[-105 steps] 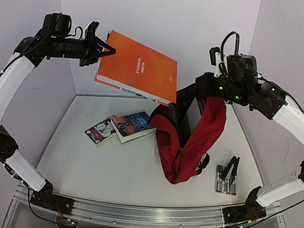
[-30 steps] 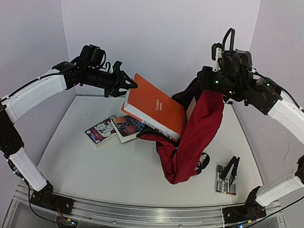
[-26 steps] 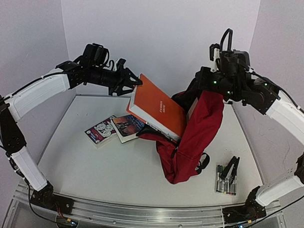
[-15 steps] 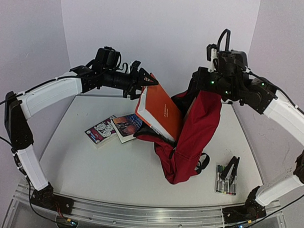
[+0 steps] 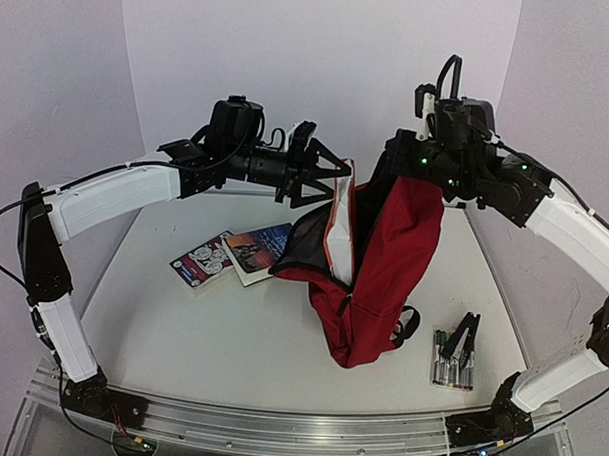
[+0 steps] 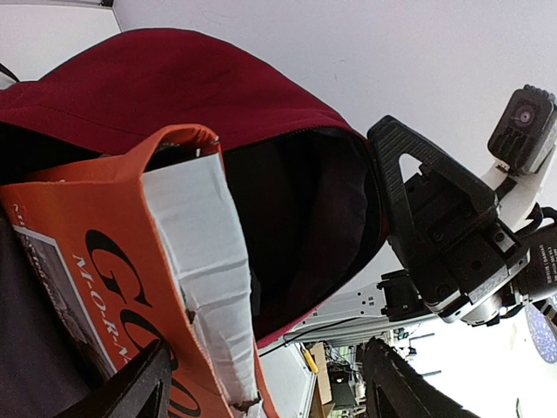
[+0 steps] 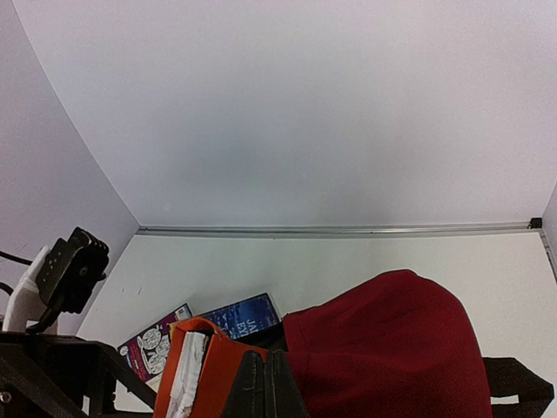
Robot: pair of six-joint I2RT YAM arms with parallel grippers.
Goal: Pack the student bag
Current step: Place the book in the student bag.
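Two smaller books (image 5: pixel 239 254) lay flat on the worktop (image 5: pixel 181 334), at 9 o'clock from the student bag (image 5: pixel 388 276). The left tool (image 5: pixel 336 181) was spread wide, gripping nothing, beside the top of an orange book (image 5: pixel 336 227) standing on end in the bag's mouth. The right tool (image 7: pixel 265 383), pinched on the bag's top edge, held it up near the worktop's centre. Markers (image 5: pixel 448 365) lay at the bag's 4 o'clock.

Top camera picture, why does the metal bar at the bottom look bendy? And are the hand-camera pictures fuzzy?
Top external view: the wide lens curves the metal rail and wall edges; everything looks sharp. Left wrist view: the orange book is very close and slightly soft. Right wrist view: the student bag is sharp in soft, even light.
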